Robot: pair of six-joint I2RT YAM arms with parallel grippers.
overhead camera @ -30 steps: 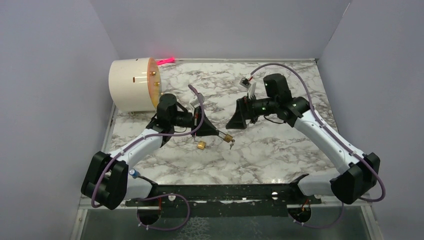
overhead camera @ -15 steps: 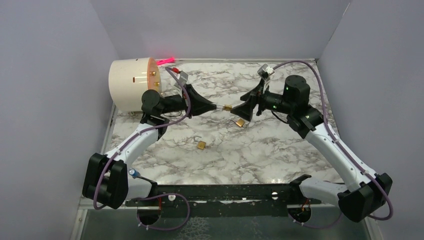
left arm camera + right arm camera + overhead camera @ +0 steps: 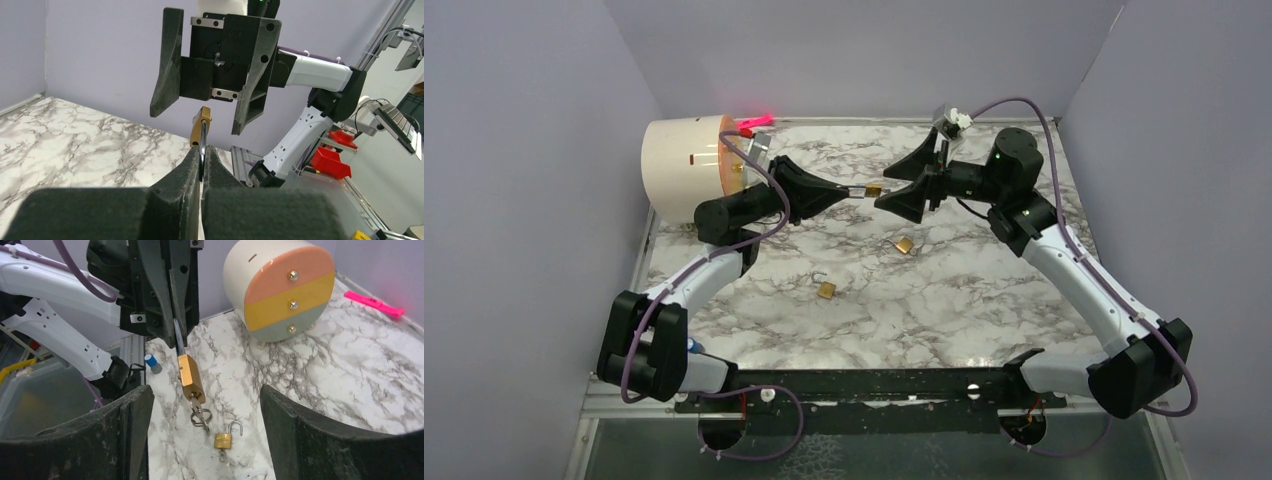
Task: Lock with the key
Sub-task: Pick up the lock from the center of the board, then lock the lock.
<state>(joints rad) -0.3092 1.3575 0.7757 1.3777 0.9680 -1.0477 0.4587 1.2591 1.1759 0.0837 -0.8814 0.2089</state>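
My left gripper (image 3: 852,190) is shut on the steel shackle of a brass padlock (image 3: 873,190) and holds it in the air above the far middle of the table. In the left wrist view the padlock (image 3: 201,131) sticks out past my closed fingertips (image 3: 192,160). In the right wrist view the padlock (image 3: 190,376) hangs with a key and key ring (image 3: 200,414) in its lower end. My right gripper (image 3: 886,188) is open, facing the padlock, with one finger on each side of it and neither touching it (image 3: 206,390).
Two more brass padlocks lie on the marble table (image 3: 984,300), one at the centre (image 3: 904,245) and one nearer (image 3: 826,290), the latter with its shackle open (image 3: 223,439). A white cylinder with a striped face (image 3: 689,170) lies at the back left, with a pink marker (image 3: 756,122) behind it.
My left gripper has lifted the padlock up and toward the back. My right gripper has swung up and in, so its open fingers now flank the padlock.
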